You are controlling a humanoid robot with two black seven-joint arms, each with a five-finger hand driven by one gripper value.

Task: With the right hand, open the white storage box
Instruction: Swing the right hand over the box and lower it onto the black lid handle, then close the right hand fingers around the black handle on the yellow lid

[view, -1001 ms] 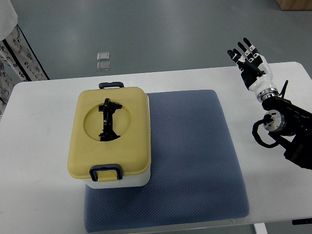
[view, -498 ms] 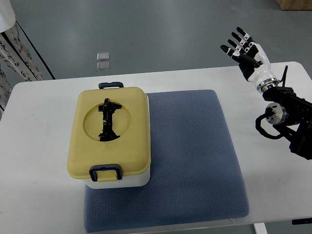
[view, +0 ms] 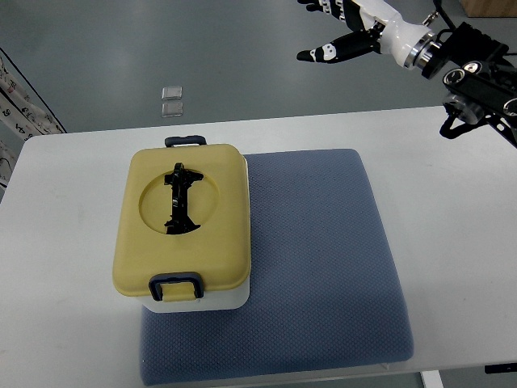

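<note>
Storage box [view: 190, 234], white with a yellow lid [view: 182, 218], is seen closed on the left edge of a blue mat [view: 323, 259] laid across a white table [view: 65, 242]. A black handle [view: 179, 198] is set flat in the lid's round recess, and dark latches are shown at both ends. The right hand [view: 347, 28] is held high at the picture's top, well apart from the box, fingers spread and empty.

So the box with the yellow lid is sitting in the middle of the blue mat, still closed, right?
Not quite. The top view shows the box, still closed under its yellow lid, sitting at the blue mat's left edge, not its middle.
</note>
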